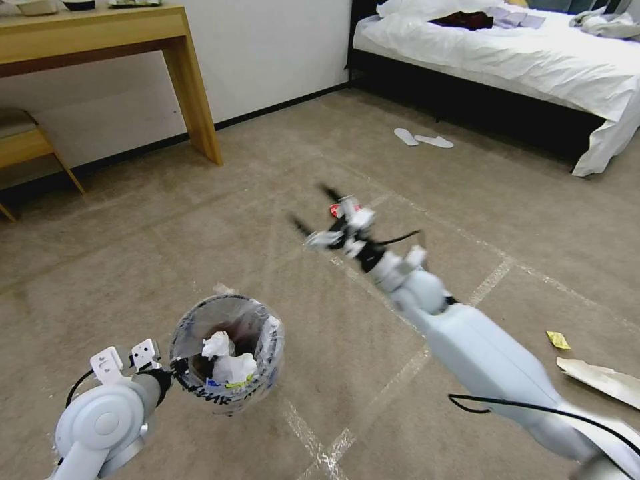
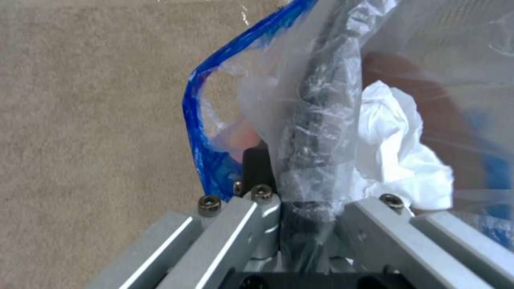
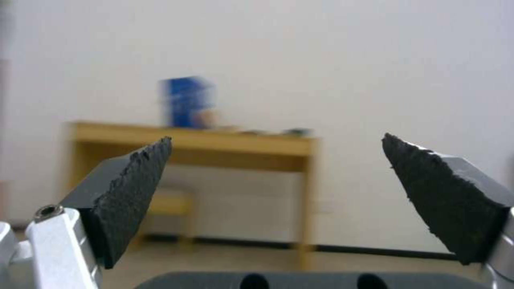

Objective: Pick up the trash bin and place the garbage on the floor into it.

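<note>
The trash bin (image 1: 270, 353), lined with a crinkled clear bag, hangs low at the left with crumpled white tissues (image 1: 230, 363) inside. My left gripper (image 1: 175, 368) is shut on its near rim. In the left wrist view the left gripper (image 2: 300, 196) clamps the bag-covered rim (image 2: 321, 112), with a tissue (image 2: 401, 156) just inside. My right gripper (image 1: 312, 208) is stretched forward above the floor (image 1: 200, 220), open and holding nothing. A red-and-white piece of garbage (image 1: 335, 211) lies on the carpet just behind it. The right gripper (image 3: 276, 140) has its black pads (image 3: 134, 188) wide apart.
A yellow wrapper (image 1: 558, 340) and a torn brown cardboard piece (image 1: 603, 380) lie on the carpet at the right. Two white slippers (image 1: 423, 139) sit near the bed (image 1: 533, 60). A wooden desk (image 1: 133, 40) and a stool (image 1: 20, 137) stand at the back left.
</note>
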